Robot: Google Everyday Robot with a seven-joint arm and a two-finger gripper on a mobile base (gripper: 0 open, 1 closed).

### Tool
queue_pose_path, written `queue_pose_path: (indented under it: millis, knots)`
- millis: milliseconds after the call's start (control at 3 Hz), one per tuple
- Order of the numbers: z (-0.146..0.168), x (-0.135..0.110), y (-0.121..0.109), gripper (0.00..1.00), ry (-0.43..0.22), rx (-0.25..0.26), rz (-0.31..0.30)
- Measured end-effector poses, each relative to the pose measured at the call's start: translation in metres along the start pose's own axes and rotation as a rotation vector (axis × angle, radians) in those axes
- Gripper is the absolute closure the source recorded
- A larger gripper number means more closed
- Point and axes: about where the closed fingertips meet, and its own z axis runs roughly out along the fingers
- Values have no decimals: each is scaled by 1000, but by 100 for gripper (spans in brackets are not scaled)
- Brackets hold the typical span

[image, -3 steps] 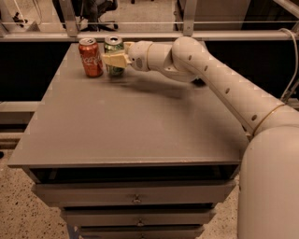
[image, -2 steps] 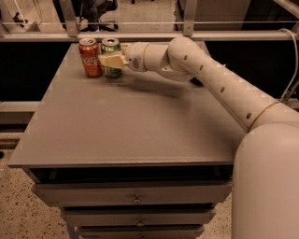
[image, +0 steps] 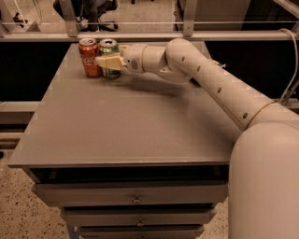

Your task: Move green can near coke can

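Note:
The green can (image: 108, 46) stands at the far left corner of the grey table (image: 131, 126), right next to the red coke can (image: 88, 58), which is on its left, with almost no gap between them. My gripper (image: 108, 62) reaches in from the right and is opening to let go of the green can. One pale finger (image: 106, 61) lies across the can's front, and the other is hidden behind the can. Both cans are upright, with their silver tops showing.
A metal rail (image: 187, 35) runs behind the table's far edge. My white arm (image: 210, 84) crosses the table's right half. Drawers (image: 135, 200) sit under the front edge. An office chair (image: 88, 9) stands on the floor beyond the rail.
My gripper has carried the green can a little to the left, closer to the coke can. The coke can has not moved.

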Motion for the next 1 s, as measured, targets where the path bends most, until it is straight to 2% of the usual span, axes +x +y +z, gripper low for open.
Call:
queue_pose_path:
  millis: [333, 667, 1000]
  knots:
    - [2, -1, 5, 5, -9, -19, 1]
    - [-7, -10, 20, 0, -14, -45, -29]
    - [-48, -33, 40, 0, -1, -56, -130]
